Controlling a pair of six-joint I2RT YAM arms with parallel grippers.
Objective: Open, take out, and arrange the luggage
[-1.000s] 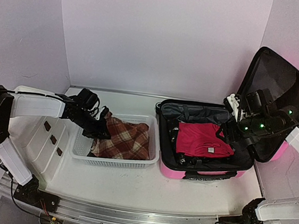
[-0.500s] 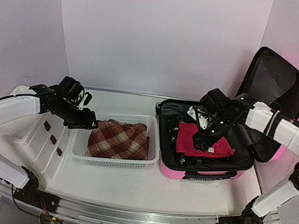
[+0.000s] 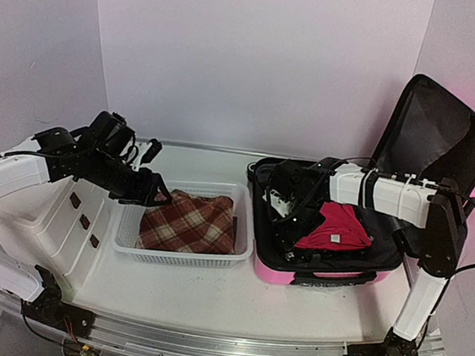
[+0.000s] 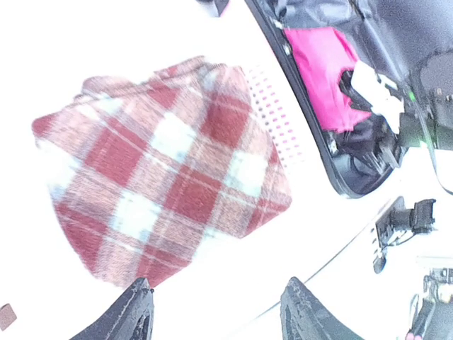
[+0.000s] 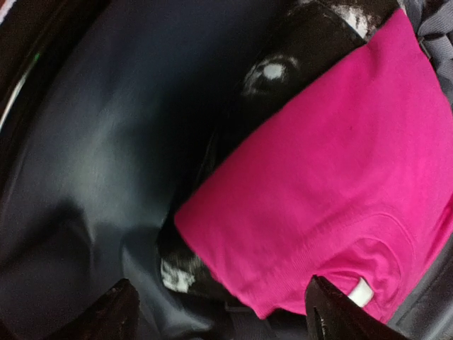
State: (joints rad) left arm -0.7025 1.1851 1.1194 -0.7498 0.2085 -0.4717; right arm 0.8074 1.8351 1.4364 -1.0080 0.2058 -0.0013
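Observation:
The pink luggage [image 3: 320, 280] lies open at the right with its lid [image 3: 433, 139] upright. Inside lie a folded magenta garment [image 3: 338, 227] [image 5: 333, 177] and a black printed item [image 5: 283, 57] under it. My right gripper [image 3: 288, 226] [image 5: 219, 283] hangs open low inside the case, over the garment's left edge and the dark lining, holding nothing. My left gripper [image 3: 158, 193] [image 4: 217, 287] stands open above the left end of the white basket [image 3: 182, 260]. A red plaid cloth [image 3: 190, 222] [image 4: 163, 170] lies loose in that basket.
A white drawer unit [image 3: 63, 219] stands at the left under my left arm. The luggage's black rim [image 4: 311, 120] sits close to the basket's right side. White walls close in the back and both sides.
My left gripper opened and let go of the plaid cloth, which now lies in the basket. My right arm swung from the lid down and left into the case, its jaws wider.

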